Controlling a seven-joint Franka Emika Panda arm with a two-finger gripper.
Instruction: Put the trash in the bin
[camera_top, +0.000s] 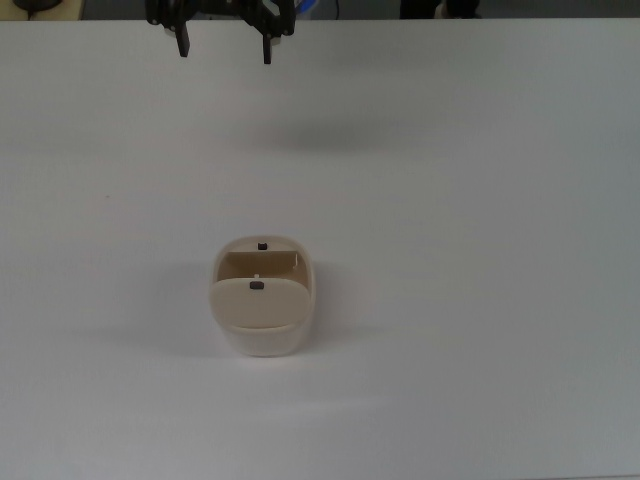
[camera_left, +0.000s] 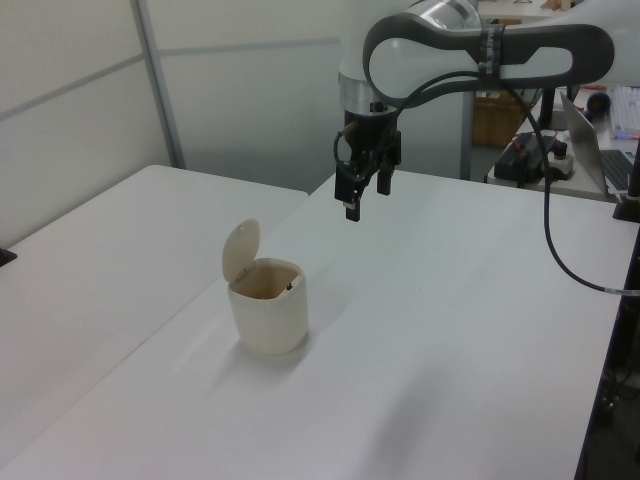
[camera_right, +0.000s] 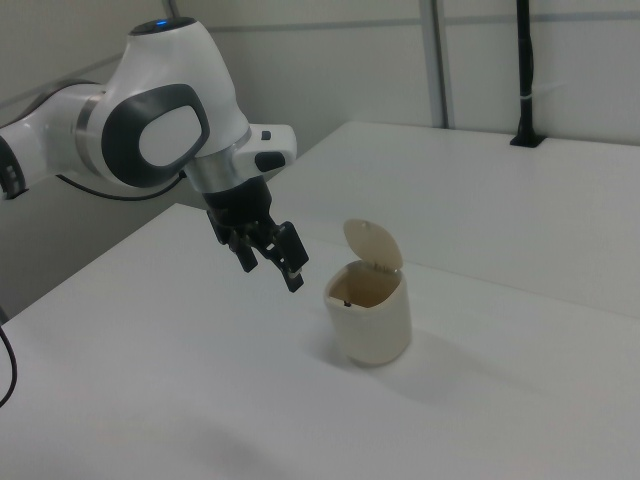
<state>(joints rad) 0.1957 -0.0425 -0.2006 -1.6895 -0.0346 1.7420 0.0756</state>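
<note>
The cream-beige bin (camera_top: 262, 330) stands on the white table (camera_top: 480, 250), its flap lid (camera_left: 240, 249) tipped up over the opening. The bin (camera_left: 267, 310) also shows in the left view, and the bin (camera_right: 370, 318) in the right view. The trash does not show in any view. My gripper (camera_top: 225, 52) hangs open and empty at the top view's top edge, well beyond the bin. In the left view the gripper (camera_left: 366, 196) is high above the table, up and to the right of the bin. In the right view the gripper (camera_right: 272, 268) is to the bin's left.
A black cable (camera_left: 548, 250) hangs from the arm (camera_left: 480, 55) toward the left view's right. A desk with equipment (camera_left: 535, 155) stands behind the table. The table's edge (camera_left: 600, 380) runs down the left view's right side. Wall panels (camera_left: 80, 110) are behind.
</note>
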